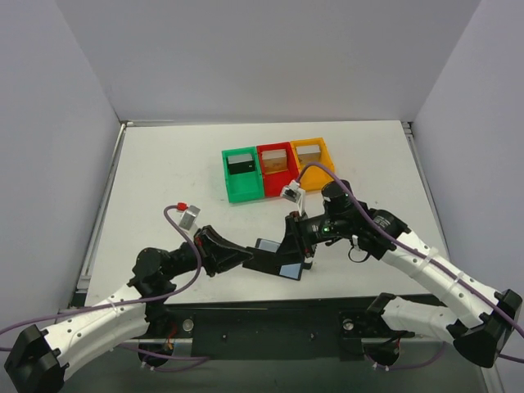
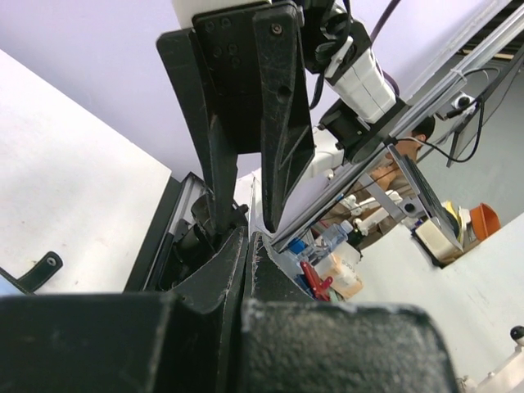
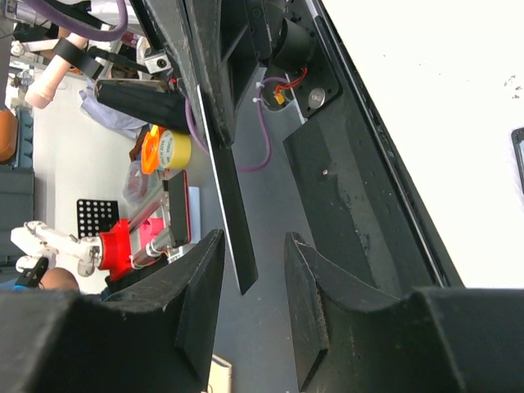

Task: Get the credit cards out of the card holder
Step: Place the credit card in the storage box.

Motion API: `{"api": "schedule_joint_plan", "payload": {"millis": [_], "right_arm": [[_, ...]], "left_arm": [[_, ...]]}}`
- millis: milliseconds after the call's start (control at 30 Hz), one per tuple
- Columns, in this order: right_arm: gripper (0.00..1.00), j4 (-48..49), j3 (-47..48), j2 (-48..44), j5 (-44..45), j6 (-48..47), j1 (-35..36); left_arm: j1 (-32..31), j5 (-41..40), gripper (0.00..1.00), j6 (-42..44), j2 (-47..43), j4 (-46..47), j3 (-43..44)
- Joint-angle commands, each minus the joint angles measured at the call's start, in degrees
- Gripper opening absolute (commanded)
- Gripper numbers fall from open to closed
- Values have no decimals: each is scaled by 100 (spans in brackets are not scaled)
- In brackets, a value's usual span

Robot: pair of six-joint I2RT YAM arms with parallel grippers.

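Note:
The black card holder [image 1: 278,264] is held in the air over the table's front edge, between the two grippers. My left gripper [image 1: 248,257] is shut on its left end; in the left wrist view the jaws [image 2: 248,239] are pressed together on a thin dark flap. My right gripper [image 1: 297,240] is open at the holder's right side. In the right wrist view a thin dark panel with a light edge [image 3: 232,214] passes between the spread fingers [image 3: 252,239] and touches neither. I cannot tell whether that panel is a card or the holder's flap. No separate card shows.
Green [image 1: 241,174], red [image 1: 277,168] and orange [image 1: 313,156] bins stand in a row at the back middle of the white table [image 1: 164,180]. The black front frame [image 3: 344,172] runs below the grippers. A loose black strap [image 2: 37,273] lies on the table.

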Motion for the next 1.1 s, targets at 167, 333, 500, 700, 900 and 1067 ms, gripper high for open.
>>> {"api": "schedule_joint_plan", "payload": {"millis": [167, 333, 500, 700, 900, 1067], "right_arm": [[33, 1184, -434, -395, 157, 665, -46], [31, 1818, -672, -352, 219, 1000, -46], [23, 2056, -672, -325, 245, 1141, -37], [1, 2021, -672, -290, 236, 1106, -28], [0, 1173, -462, -369, 131, 590, -107], [0, -237, 30, -352, 25, -475, -125]], "left_arm": [[38, -978, 0, -300, -166, 785, -293], [47, -1198, 0, -493, -131, 1015, -372], [38, -1207, 0, -528, -87, 1068, -372], [29, -1067, 0, -441, -78, 945, -328], [161, -716, 42, -283, -376, 124, -110], [976, -988, 82, 568, -1491, -2051, 488]]}}
